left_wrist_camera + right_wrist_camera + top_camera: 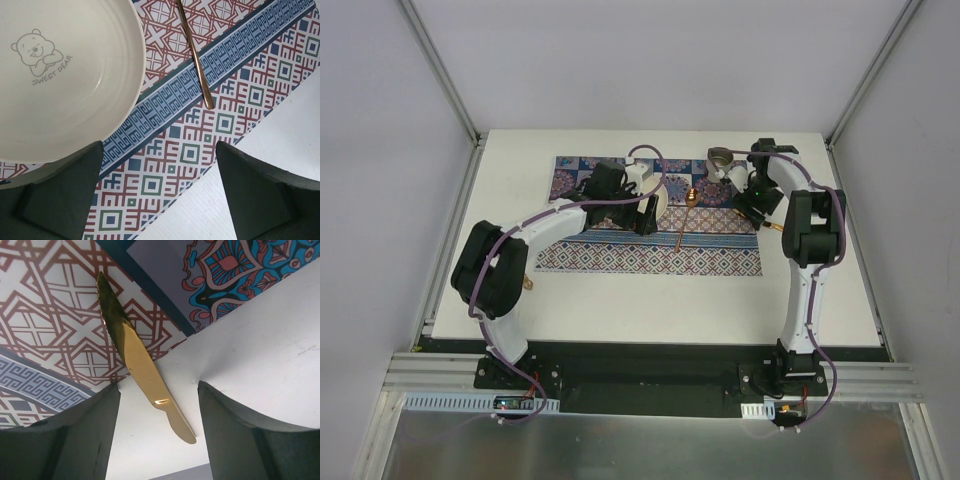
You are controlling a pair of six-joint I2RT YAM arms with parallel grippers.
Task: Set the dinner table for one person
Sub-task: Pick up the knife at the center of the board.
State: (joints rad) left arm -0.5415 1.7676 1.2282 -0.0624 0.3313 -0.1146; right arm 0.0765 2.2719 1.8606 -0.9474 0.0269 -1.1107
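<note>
On the white dinner table lies a blue-and-red patterned placemat. A white plate with a bear print sits on the mat, and a copper spoon lies to its right; its handle shows in the left wrist view. My left gripper hovers open over the mat's middle, just beside the plate, with nothing between its fingers. A gold knife lies half on the mat's right edge, half on the table. My right gripper stands open astride its handle end, with the fingers clear of it.
A grey-brown cup stands at the mat's far right, behind the right gripper. A small gold piece pokes out from under the left arm's elbow. Aluminium rails edge the table, with white walls beyond.
</note>
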